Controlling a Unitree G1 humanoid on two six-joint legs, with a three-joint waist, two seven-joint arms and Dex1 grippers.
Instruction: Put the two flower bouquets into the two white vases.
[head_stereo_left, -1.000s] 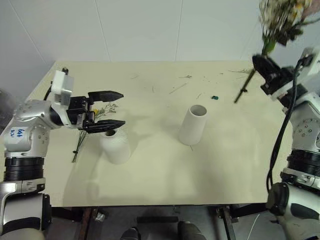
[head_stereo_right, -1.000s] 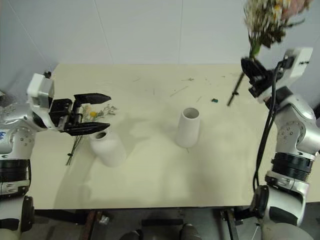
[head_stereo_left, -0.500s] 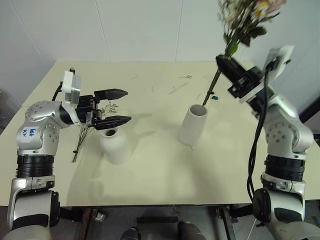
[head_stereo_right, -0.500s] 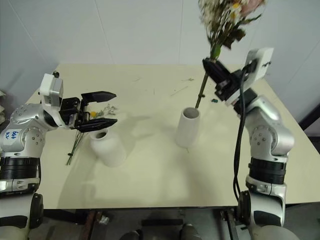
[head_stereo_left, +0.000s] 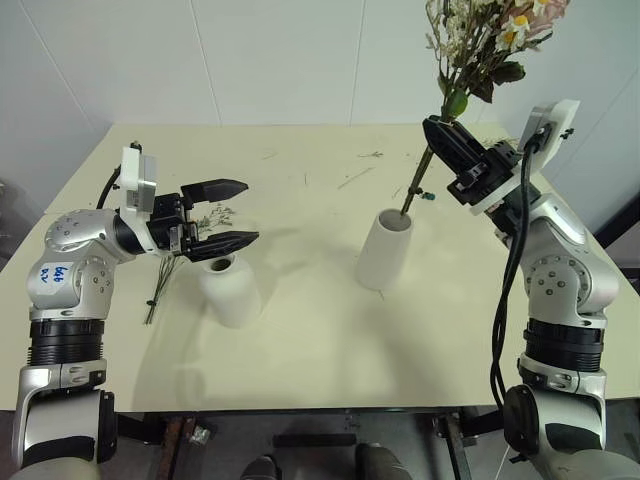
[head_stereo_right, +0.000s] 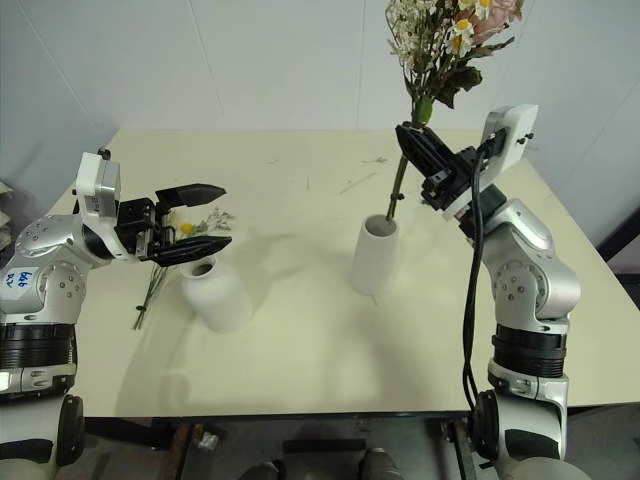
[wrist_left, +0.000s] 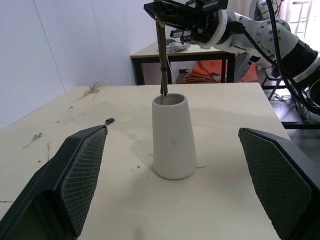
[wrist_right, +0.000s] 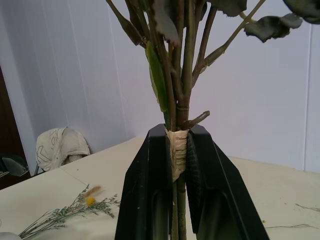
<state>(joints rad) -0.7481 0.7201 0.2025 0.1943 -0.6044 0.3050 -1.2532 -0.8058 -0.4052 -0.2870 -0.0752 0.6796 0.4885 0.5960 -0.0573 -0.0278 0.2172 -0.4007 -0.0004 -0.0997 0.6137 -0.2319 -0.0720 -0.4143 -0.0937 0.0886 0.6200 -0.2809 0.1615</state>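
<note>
From the head camera, the tall vase (head_stereo_left: 386, 250) stands near the middle of the table (head_stereo_left: 320, 350). The right gripper (head_stereo_left: 441, 137) is up above the tall vase and a bit to its right. Its two black fingers are squeezed tight on the stems of the big bouquet (head_stereo_left: 490, 35). The flowers are high above the tall vase. The stem ends point down at a slant and their tips sit right at the mouth of the tall vase. The short vase (head_stereo_left: 229, 290) stands well to the left of the tall vase. The left gripper (head_stereo_left: 228, 212) hangs over the short vase with its fingers spread wide and nothing in them. The thin sprig (head_stereo_left: 170, 270) with the yellow flower lies flat on the table, just past the short vase on the side away from the tall vase.

From the left wrist camera, the left fingers (wrist_left: 75, 175) stand far apart, with the tall vase seen between them. The stem ends dip just inside the tall vase's mouth.

From the right wrist camera, the right fingers (wrist_right: 150, 190) pinch the wrapped part of the stems. The thin sprig lies on the table far below.
</note>
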